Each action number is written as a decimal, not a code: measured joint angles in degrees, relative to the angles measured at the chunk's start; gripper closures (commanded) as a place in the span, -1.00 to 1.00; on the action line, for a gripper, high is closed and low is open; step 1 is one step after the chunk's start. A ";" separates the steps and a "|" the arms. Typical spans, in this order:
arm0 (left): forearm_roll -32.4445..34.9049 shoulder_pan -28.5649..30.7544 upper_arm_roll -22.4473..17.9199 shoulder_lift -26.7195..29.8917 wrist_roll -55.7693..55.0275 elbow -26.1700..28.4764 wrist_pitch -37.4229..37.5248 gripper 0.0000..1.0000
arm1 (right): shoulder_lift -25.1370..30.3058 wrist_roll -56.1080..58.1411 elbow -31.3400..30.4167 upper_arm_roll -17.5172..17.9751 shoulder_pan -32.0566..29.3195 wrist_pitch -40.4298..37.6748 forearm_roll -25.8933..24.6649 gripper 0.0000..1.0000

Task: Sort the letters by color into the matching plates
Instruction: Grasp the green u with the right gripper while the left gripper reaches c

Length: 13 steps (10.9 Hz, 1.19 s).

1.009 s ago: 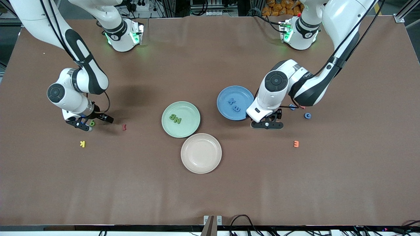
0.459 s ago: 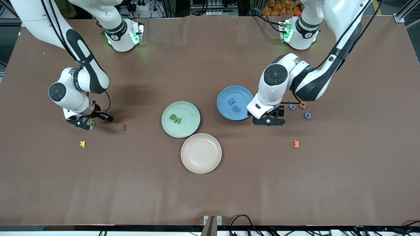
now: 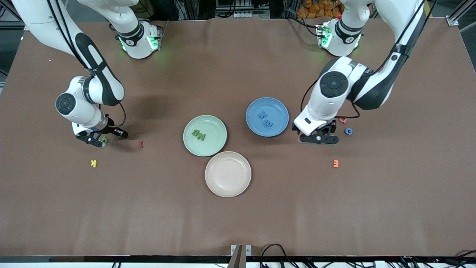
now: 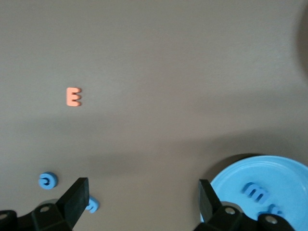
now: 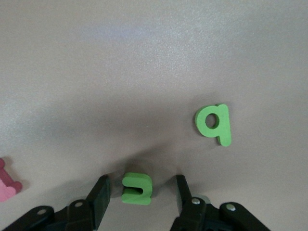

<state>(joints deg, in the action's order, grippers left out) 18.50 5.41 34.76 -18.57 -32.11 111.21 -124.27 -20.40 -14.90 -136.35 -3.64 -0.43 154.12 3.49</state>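
A small green letter [image 5: 136, 187] lies on the table between the fingers of my right gripper [image 5: 142, 183], which stands open with a gap on each side of it. A green q [image 5: 214, 124] lies apart from it. In the front view that gripper [image 3: 101, 140] is low at the right arm's end, with a green letter [image 3: 105, 139] beside it. The mint green plate [image 3: 214, 124] holds two green letters [image 3: 199, 134]. The blue plate [image 3: 275, 108] holds two blue letters [image 3: 265, 119]. My left gripper [image 3: 319, 139] is open and empty beside the blue plate [image 4: 284, 173]. Two blue letters [image 4: 45, 181] [image 4: 91, 205] lie near one finger.
A beige-pink plate [image 3: 228, 174] sits nearer the front camera than the green plate. A yellow K [image 3: 93, 163] and a dark red letter [image 3: 140, 144] lie near the right gripper. A pink Q [image 3: 343, 120], a blue letter [image 3: 348, 131] and an orange E [image 3: 335, 163] lie near the left gripper.
My left arm has swung from the blue plate's edge toward the loose blue letters and now hides one of them from the front camera. The right arm has barely moved.
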 measured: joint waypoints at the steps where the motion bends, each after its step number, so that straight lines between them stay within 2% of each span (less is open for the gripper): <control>1: -1.08 -0.56 -1.61 1.38 1.51 1.17 0.01 -1.00 | 0.11 0.01 -0.01 0.01 0.00 0.02 0.00 -0.06; 5: -1.53 -1.50 -4.10 4.18 3.94 9.91 -7.02 -1.00 | 0.29 0.02 -0.12 0.06 0.01 0.05 0.00 0.04; 13: -1.57 -1.26 -5.21 5.05 9.41 19.98 -17.40 -1.00 | 0.53 0.05 -0.28 0.12 0.01 0.10 0.00 0.35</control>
<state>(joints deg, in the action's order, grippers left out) 16.93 4.15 29.55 -13.52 -22.70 131.20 -141.67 -19.87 -14.85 -136.63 -3.52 -0.43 154.22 3.49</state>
